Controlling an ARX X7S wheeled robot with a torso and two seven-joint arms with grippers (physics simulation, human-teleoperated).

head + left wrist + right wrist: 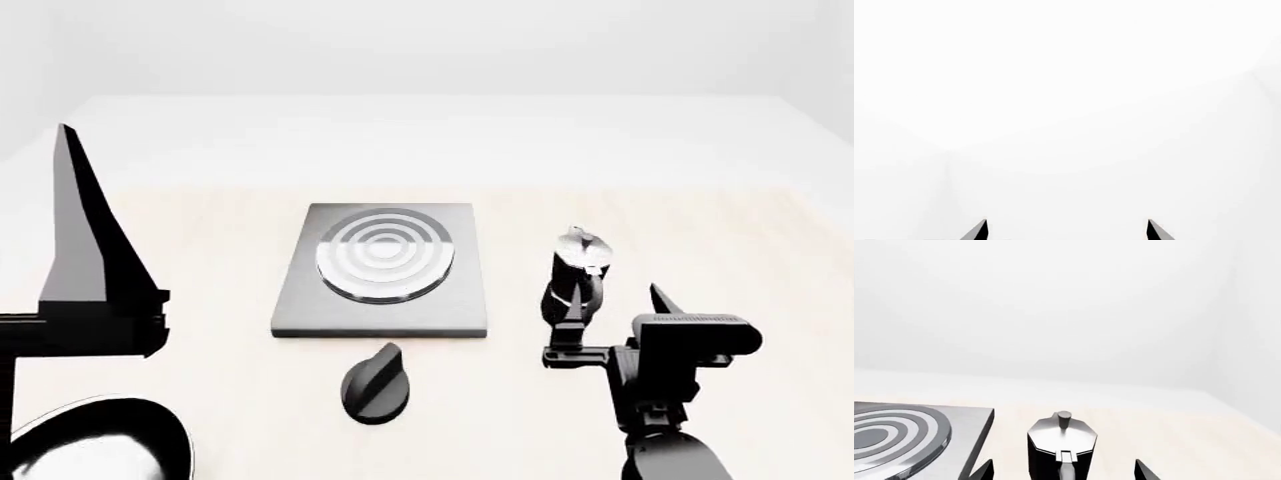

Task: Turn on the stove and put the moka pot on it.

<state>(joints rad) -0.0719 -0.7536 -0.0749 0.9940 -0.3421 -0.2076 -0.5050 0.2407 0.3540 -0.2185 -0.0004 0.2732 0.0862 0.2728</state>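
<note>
While its jaws gape, right gripper (1064, 471) flanks moka pot (1061, 444).

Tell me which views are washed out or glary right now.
Left wrist view: nearly all white, only two dark fingers showing. Head view: sharp, pale backdrop, bright glare on the moka pot lid. Right wrist view: clear, sheen on the stove rings.

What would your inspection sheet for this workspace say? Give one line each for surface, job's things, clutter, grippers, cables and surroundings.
Surface: pale wooden table.
Job's things: stove flat at centre; knob in front of it, apart; moka pot upright to its right, not on it.
Clutter: frying pan at near left.
Grippers: right gripper open, fingers either side of the pot; left gripper open, raised, empty.
Cables: nothing seen.
Surroundings: plain white walls.
</note>
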